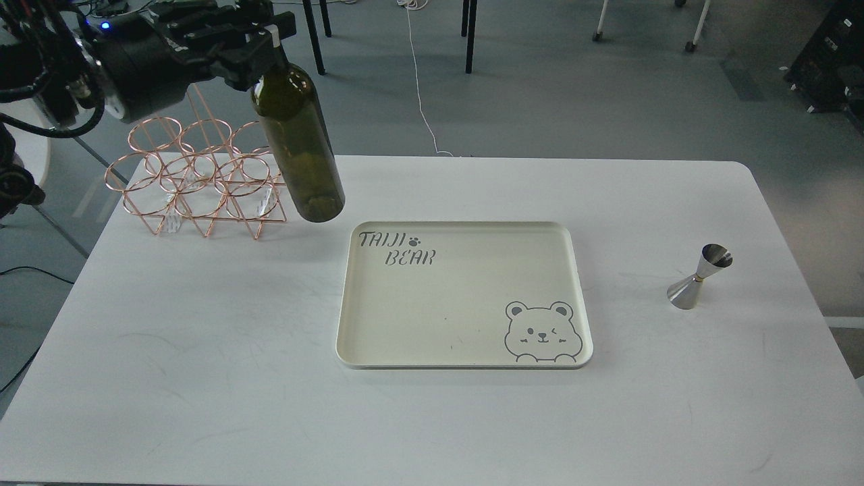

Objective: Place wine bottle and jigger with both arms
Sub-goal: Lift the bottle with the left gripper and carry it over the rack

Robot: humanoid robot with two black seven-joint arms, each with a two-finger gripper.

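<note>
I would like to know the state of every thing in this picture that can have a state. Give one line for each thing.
wine bottle: held by the neck in the left gripper, lifted off the table, tilted.
jigger: standing on the table, right of the tray, untouched.
tray: flat on the table, empty.
copper wire rack: standing on the table, no bottle in it.
right gripper: not in view.

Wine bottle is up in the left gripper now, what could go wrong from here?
1. The left gripper holds the wine bottle only by its neck, body tilted in the air; it might slip or swing.
2. The copper wire rack sits close beside the bottle's base, so a sideways move could clip it.
3. The jigger stands on a narrow base right of the tray; a nudge may topple it.
</note>
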